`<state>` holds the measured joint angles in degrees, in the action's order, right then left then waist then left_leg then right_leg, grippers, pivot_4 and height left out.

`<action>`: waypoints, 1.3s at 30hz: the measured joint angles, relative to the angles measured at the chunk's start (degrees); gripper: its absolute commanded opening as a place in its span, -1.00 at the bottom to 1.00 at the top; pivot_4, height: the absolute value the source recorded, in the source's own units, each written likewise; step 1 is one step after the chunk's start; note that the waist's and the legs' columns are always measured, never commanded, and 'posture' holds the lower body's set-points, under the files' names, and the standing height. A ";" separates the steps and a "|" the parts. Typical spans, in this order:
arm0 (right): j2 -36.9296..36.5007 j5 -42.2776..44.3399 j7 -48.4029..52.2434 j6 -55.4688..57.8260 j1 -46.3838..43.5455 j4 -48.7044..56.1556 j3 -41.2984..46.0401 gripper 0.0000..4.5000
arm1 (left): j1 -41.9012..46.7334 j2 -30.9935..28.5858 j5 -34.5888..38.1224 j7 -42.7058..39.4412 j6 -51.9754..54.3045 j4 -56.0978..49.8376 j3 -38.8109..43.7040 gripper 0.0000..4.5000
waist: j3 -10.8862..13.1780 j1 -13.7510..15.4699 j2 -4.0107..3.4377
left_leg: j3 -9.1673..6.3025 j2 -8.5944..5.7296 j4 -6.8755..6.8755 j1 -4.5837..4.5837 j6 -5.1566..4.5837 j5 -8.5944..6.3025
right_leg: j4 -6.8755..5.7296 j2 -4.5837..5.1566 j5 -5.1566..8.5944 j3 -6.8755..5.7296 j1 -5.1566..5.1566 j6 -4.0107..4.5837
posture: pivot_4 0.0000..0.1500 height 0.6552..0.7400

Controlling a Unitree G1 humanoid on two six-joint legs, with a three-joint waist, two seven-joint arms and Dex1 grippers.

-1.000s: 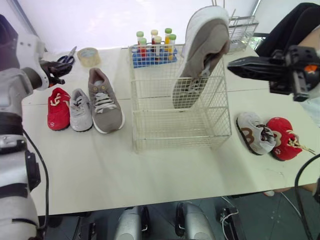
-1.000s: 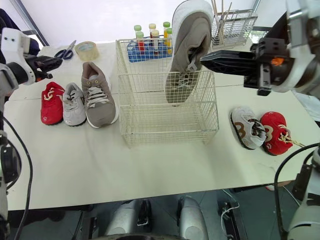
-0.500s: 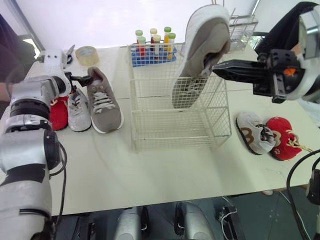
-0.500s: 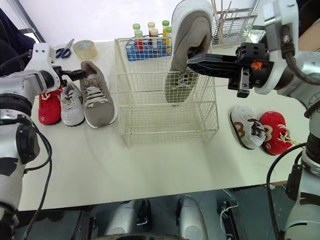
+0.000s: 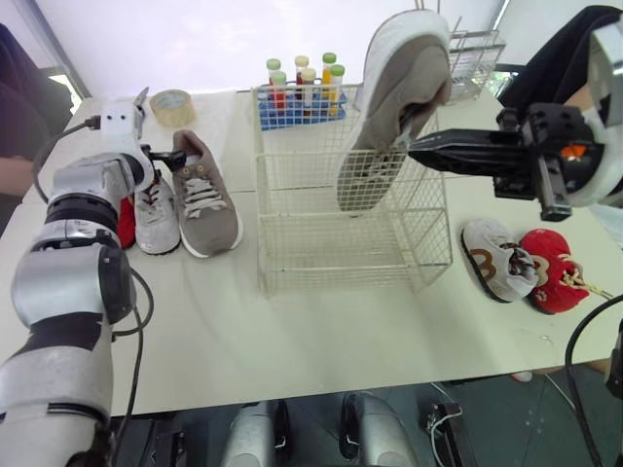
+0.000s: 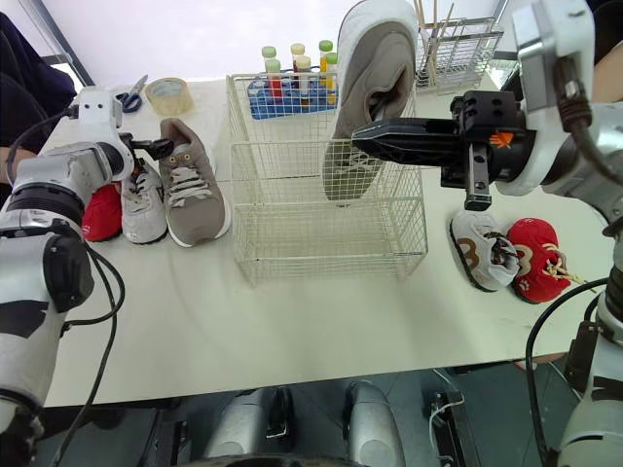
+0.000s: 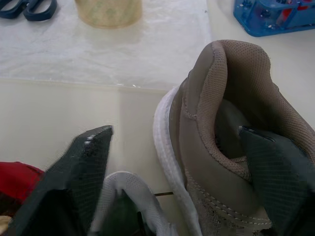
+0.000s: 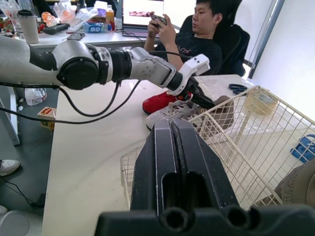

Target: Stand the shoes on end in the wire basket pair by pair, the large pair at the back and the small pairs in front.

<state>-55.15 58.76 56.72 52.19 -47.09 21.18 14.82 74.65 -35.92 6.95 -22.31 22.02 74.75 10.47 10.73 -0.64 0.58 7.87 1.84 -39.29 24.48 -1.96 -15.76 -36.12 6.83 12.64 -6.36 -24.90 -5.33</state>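
One large grey shoe [image 5: 394,107] stands toe-down at the back of the white wire basket [image 5: 331,258]. My right gripper [image 5: 413,153] is shut, with its tips in the air in front of that shoe. The other large grey shoe [image 5: 204,195] lies left of the basket beside a small grey shoe [image 5: 156,214] and a small red shoe [image 5: 125,222], which my arm partly hides. My left gripper [image 7: 177,162] is open at the lying shoe's heel [image 7: 231,98], one finger outside the collar and one over the opening. A small grey-and-brown shoe [image 5: 492,258] and a red one [image 5: 550,268] lie right of the basket.
Behind the basket is a blue rack of test tubes [image 5: 302,97]. A tape roll [image 5: 172,102] and scissors [image 7: 29,7] lie at the back left. A wire rack [image 5: 474,53] stands at the back right. A person sits beyond the table's left side [image 8: 206,29].
My left gripper has moved right from near the scissors to the heel of the lying large shoe. My right gripper has moved left in front of the standing shoe, which stayed put.
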 measured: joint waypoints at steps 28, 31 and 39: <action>-0.06 -1.25 -1.29 0.39 1.96 -0.09 -0.81 -1.00 | 6.73 4.75 11.57 1.42 -16.79 -16.26 14.66 -0.98 | 0.29 0.18 0.54 | -0.01 -0.01 0.01 0.20 -0.03 -0.02 | 0.06 0.00 -0.01 -0.04 -0.04 -0.02 | 1.00 1.00; -0.09 -1.01 -1.77 0.92 3.26 0.04 -0.62 -1.00 | 6.25 7.43 15.47 1.00 -18.02 -26.93 15.81 -0.98 | 0.29 0.13 0.54 | -0.02 -0.01 -0.04 0.19 -0.03 -0.02 | 0.03 0.00 -0.02 -0.04 -0.02 -0.02 | 1.00 1.00; -0.28 -0.53 -2.91 0.99 4.30 0.17 0.26 -1.00 | 5.65 13.87 21.23 0.83 -21.14 -48.17 14.48 -0.98 | 0.29 0.19 0.54 | -0.06 0.00 -0.19 0.10 -0.03 -0.01 | 0.04 0.00 -0.02 -0.03 0.06 -0.02 | 1.00 1.00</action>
<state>-55.43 58.22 53.81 53.18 -42.79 21.34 15.08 80.30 -22.05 28.18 -21.47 0.88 26.58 24.95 11.02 -0.45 1.11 7.81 1.84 -39.49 24.58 -1.99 -15.77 -36.08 6.83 12.62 -6.39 -24.83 -5.35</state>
